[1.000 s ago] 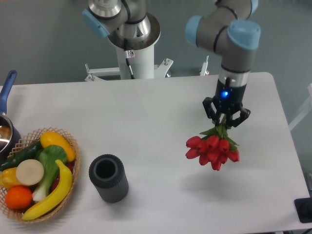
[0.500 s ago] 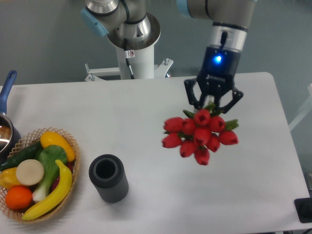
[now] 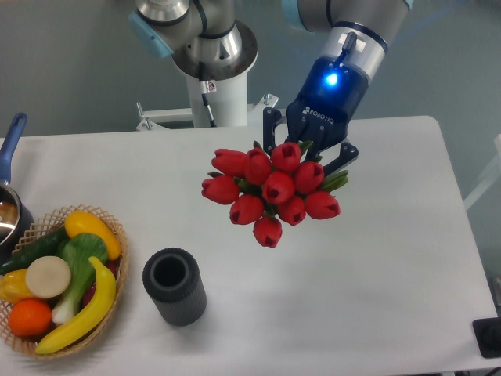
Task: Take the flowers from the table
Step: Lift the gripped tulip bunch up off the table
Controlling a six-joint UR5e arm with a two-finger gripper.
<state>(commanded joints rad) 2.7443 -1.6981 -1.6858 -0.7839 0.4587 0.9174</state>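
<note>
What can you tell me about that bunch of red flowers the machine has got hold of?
The flowers are a tight bunch of about ten closed red tulip buds with bits of green leaf poking out. They look smooth and artificial. The gripper holds them by the stems, which are mostly hidden behind the buds, its jaws closed around them. The bunch hangs in the air above the white table, buds facing the camera, touching nothing else.

A dark ribbed cylinder (image 3: pixel 174 286) stands beside a wicker basket (image 3: pixel 116 235) of produce.
</note>
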